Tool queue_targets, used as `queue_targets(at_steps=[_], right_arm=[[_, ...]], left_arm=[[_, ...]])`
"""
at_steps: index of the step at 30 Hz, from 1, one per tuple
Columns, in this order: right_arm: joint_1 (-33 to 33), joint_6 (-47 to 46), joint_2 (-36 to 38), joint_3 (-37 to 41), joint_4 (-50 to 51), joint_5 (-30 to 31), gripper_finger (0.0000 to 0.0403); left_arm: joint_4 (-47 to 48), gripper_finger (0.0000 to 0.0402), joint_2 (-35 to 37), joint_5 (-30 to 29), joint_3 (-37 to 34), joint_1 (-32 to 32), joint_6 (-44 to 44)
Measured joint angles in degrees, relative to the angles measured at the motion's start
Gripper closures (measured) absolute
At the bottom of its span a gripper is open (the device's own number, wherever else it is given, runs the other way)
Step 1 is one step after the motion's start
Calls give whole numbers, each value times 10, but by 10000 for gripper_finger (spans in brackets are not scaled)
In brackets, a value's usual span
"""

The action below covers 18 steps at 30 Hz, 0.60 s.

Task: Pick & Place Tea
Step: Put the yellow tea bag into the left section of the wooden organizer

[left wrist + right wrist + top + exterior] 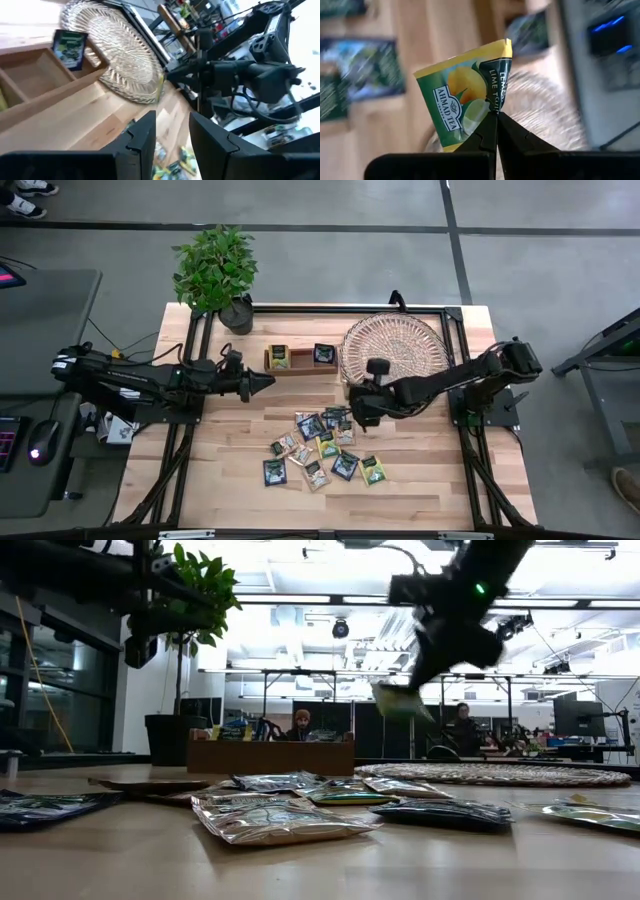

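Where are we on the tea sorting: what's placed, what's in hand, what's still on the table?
Done: two sachets stand in the wooden box, one yellow-green, one dark.
In hand: the right gripper is shut on a lemon-lime sachet, lifted near the wicker tray.
Left: about ten sachets lie loose mid-table. The left gripper hangs empty beside the box, fingers apart.

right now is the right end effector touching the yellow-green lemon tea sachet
Touching. The right wrist view shows the right end effector shut on the bottom edge of the lemon tea sachet, which stays flat in the pinch.
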<state>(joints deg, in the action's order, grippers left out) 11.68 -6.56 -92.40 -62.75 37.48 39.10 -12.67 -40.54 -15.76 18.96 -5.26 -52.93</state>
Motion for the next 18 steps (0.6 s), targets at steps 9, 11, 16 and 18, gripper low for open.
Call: queue_targets(at_steps=[9, 11, 16, 18], right_arm=[[-36, 112, 0, -90, -18, 30, 403], [-42, 119, 0, -102, -22, 23, 403], [-43, 142, 0, -116, -37, 13, 403], [-41, 152, 0, -116, -52, 2, 403]], left_arm=[[-142, 285, -96, -31, 0, 0, 19], [-161, 285, -114, -41, 0, 0, 44], [-172, 285, -152, -23, 26, 0, 109], [-174, 285, -169, -6, 43, 1, 134]])
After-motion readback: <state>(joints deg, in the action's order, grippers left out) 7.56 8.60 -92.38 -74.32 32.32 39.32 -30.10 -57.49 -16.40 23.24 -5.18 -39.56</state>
